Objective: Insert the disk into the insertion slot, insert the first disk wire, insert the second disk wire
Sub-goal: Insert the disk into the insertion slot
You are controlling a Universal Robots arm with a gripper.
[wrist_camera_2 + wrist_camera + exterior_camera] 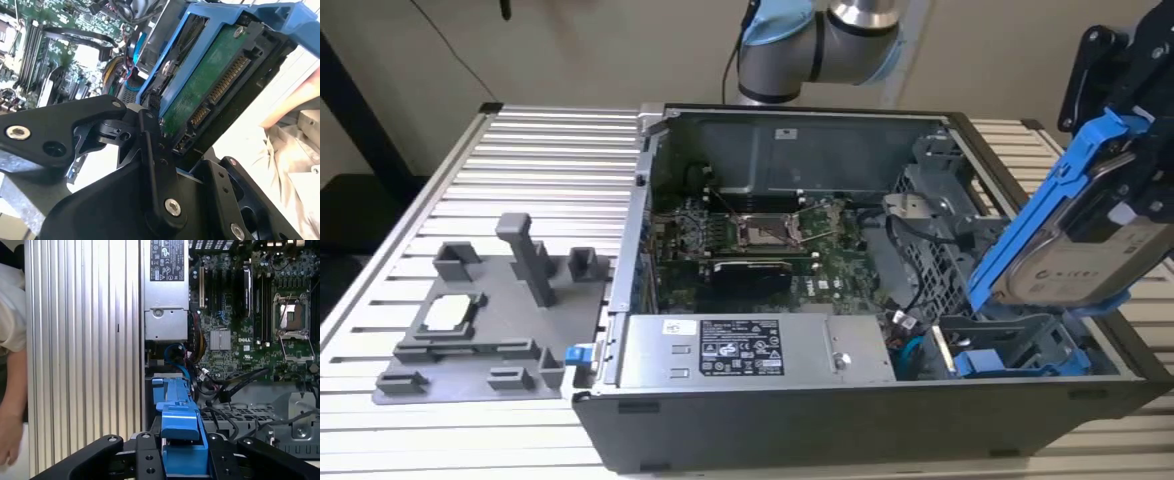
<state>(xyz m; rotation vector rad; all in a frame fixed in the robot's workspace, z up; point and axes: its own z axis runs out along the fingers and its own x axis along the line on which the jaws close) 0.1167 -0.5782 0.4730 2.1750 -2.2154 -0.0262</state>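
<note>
One disk (1083,268); one open computer case (854,425); one grey fixture plate (460,365).

A ribbed silver table (547,150) is spreading out below the pincer (1127,200), catching soft, even light. A plain beige wall (587,50) is rising beyond it, well apart from the pincer.

You have the disk (1083,262), right of the exterior view: smooth silver-grey metal, edged in glossy blue plastic. Your desk (547,150) is ribbed bare metal, satin finish. Computer case (854,425), lower centre: matt dark grey sheet metal. Fixture (480,325), lower left: matt grey plastic.
</note>
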